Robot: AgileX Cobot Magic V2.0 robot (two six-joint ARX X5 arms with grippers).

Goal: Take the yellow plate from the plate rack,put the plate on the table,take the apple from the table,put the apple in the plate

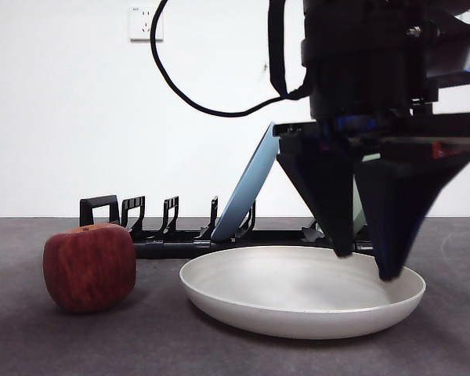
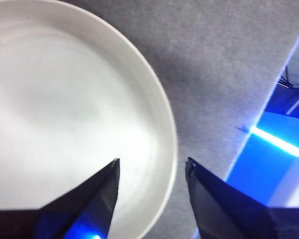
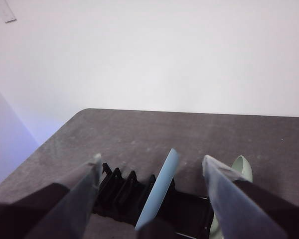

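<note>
The yellow plate (image 1: 282,298) lies flat on the table (image 1: 63,345), in front of the plate rack (image 1: 164,235). The apple (image 1: 88,266) stands upright on the table to the plate's left, apart from it. My left gripper (image 1: 366,265) hangs over the plate's right side, open. In the left wrist view its jaws (image 2: 152,167) stand on either side of the plate's rim (image 2: 65,109) without closing on it. My right gripper (image 3: 152,164) is open and empty, held high and looking down at the rack (image 3: 124,189).
A blue plate (image 1: 247,192) leans in the rack and also shows in the right wrist view (image 3: 159,189). A pale green plate (image 3: 239,169) stands further along the rack. A black cable hangs from the arm above the rack. A white wall stands behind the table.
</note>
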